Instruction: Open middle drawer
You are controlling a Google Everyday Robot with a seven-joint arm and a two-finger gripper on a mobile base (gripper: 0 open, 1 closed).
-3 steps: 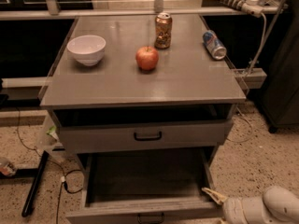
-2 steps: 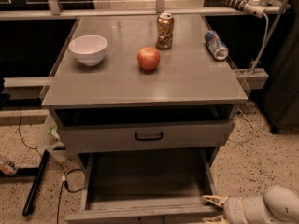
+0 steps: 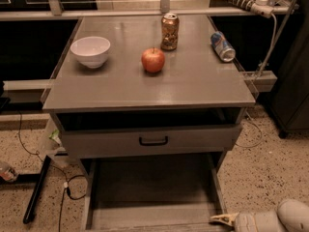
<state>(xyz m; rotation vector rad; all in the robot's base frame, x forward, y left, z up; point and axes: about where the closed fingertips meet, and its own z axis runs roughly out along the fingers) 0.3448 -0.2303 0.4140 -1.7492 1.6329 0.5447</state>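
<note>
Grey middle drawer (image 3: 149,190) open, gripper (image 3: 219,220) at its front-right corner

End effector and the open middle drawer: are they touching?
Cannot tell. In the camera view the end effector, at bottom right, overlaps the front right corner of the middle drawer, but neither contact nor gap shows plainly.

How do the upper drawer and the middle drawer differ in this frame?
The upper drawer sits barely out, showing its front and black loop handle; the middle drawer is pulled far out, baring its grey inside, its front out of view. The gripper is at the middle drawer's front right corner, away from the upper drawer. Both are grey.
</note>
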